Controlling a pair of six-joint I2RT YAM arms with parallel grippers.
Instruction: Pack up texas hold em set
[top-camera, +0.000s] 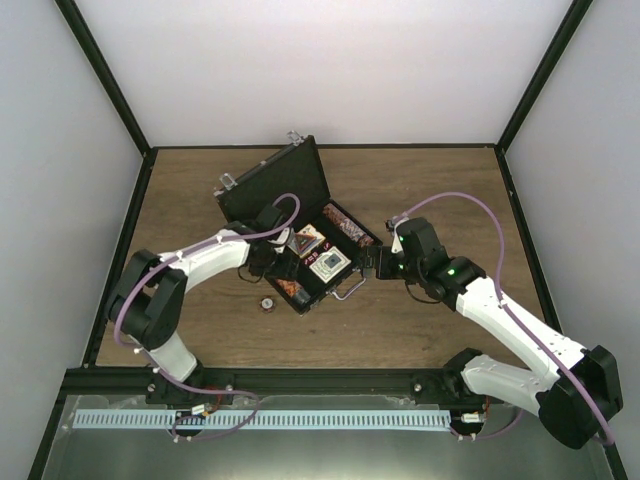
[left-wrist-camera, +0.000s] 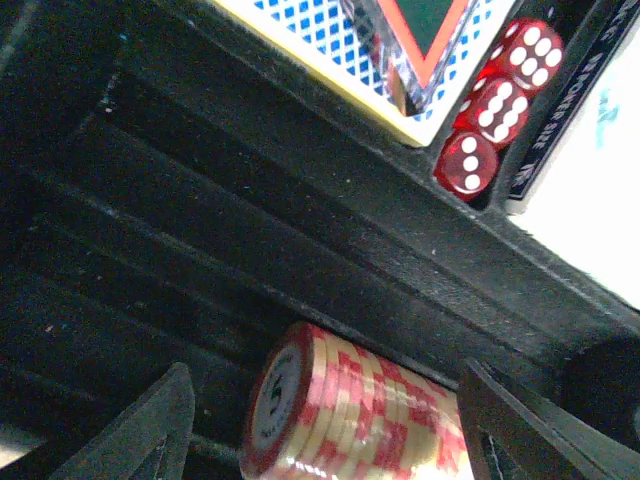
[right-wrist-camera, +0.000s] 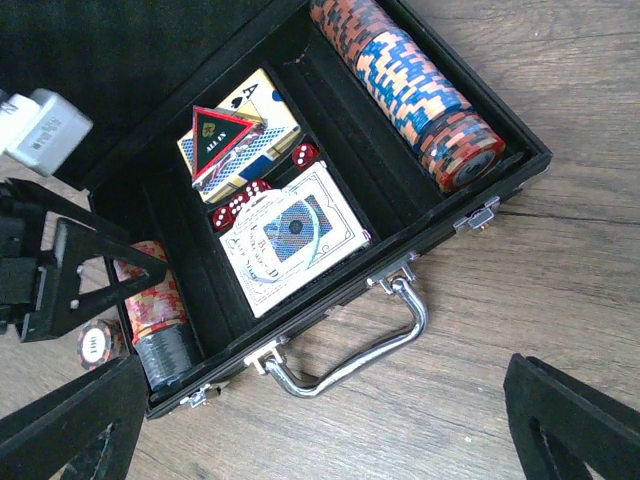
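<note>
The black case (top-camera: 300, 215) lies open in the middle of the table, its lid tipped back to the upper left. It holds two card decks (right-wrist-camera: 290, 235), a red-black triangle (right-wrist-camera: 222, 130), red dice (left-wrist-camera: 495, 105) and a long row of brown-red and blue chips (right-wrist-camera: 410, 85). My left gripper (top-camera: 268, 258) is down in the case's left slot. It is open, with its fingers astride a red-cream chip stack (left-wrist-camera: 350, 415) that lies on its side; there is a gap at the left finger. My right gripper (top-camera: 378, 262) is wide open and empty near the case's right end.
One loose chip (top-camera: 267, 302) lies on the wood table just outside the case's left front corner, also in the right wrist view (right-wrist-camera: 93, 343). Dark chips (right-wrist-camera: 168, 350) fill the near end of the left slot. Black frame posts and white walls surround the table.
</note>
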